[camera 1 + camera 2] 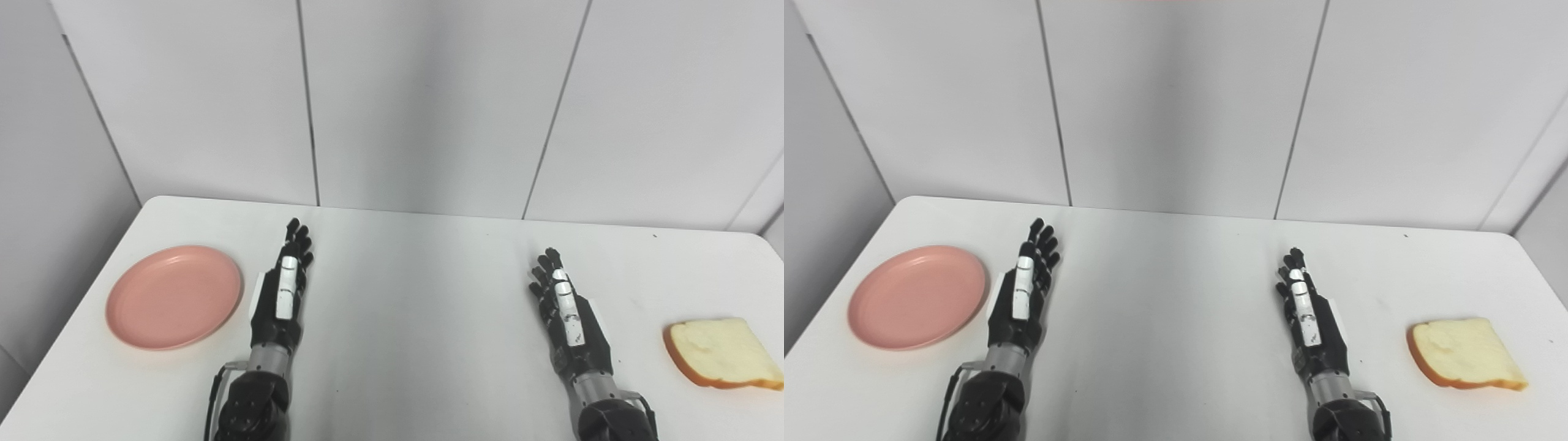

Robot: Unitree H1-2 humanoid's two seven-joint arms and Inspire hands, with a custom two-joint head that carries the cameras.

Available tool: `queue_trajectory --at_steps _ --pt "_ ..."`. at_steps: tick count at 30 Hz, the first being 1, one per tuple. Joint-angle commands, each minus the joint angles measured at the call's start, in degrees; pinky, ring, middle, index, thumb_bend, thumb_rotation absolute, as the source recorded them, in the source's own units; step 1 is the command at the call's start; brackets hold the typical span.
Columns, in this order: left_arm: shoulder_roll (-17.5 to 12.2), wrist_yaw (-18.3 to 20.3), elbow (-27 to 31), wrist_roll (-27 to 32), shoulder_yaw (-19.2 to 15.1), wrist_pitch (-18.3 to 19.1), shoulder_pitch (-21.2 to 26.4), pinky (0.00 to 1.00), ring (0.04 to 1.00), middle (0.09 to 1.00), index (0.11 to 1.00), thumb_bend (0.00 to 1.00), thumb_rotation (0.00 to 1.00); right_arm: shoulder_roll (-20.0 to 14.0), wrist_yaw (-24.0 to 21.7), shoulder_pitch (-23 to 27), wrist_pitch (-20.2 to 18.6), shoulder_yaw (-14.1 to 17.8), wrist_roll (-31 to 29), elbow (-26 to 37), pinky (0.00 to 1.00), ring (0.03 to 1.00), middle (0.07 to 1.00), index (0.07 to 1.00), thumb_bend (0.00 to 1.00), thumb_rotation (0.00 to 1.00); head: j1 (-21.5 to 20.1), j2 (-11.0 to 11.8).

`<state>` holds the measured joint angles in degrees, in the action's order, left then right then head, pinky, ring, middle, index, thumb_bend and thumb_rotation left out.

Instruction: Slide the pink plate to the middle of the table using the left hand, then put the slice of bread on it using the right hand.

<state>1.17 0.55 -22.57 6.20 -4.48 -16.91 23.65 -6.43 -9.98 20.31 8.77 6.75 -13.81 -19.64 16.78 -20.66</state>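
While resting on the white bench [416,318]:
Pink plate [174,297]: far left, empty.
Bread slice [721,353]: far right.
Left hand [282,294]: beside plate, fingers extended, holding nothing.
Right hand [569,318]: fingers extended, holding nothing.

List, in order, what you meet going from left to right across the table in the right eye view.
pink plate → left hand → right hand → slice of bread. Both hands lie flat with fingers apart, holding nothing.
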Motion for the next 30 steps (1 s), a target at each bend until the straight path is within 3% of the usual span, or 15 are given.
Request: queue_trajectory --at_steps 1,5,13,23,30 --pt "-1.5 -0.8 1.3 -1.8 -0.3 -3.2 3.0 1.00 1.000 1.000 1.000 0.77 0.99 -0.4 -1.4 0.4 4.0 0.6 -1.0 -1.2 1.00 0.999 1.000 1.000 0.64 0.91 0.1 0.0" --pt "-4.5 -2.0 4.1 -3.6 -1.1 -0.6 3.2 1.00 1.000 1.000 1.000 0.78 1.00 -1.1 -2.2 0.6 5.1 1.0 -1.5 -2.3 1.00 1.000 1.000 1.000 0.65 0.91 1.5 0.4" --pt "-9.0 -0.9 9.2 -0.7 -4.2 5.3 3.0 1.00 1.000 1.000 1.000 0.74 1.00 -1.5 -1.8 -0.5 2.6 1.2 -2.0 0.3 1.00 1.000 1.000 1.000 0.61 0.93 4.3 0.8" --pt "-11.4 -2.4 13.3 1.2 -8.1 10.7 2.2 1.00 0.998 1.000 0.993 0.73 1.00 -2.2 -1.2 -2.1 -1.1 1.0 -2.4 5.8 1.00 1.000 1.000 1.000 0.57 0.97 6.6 1.0" --pt "-14.5 -2.6 14.1 0.9 -10.4 13.4 1.6 1.00 0.988 0.997 0.989 0.78 1.00 -2.7 -1.3 -2.4 -3.1 1.0 -2.6 7.7 1.00 1.000 1.000 1.000 0.58 0.97 8.0 0.0"
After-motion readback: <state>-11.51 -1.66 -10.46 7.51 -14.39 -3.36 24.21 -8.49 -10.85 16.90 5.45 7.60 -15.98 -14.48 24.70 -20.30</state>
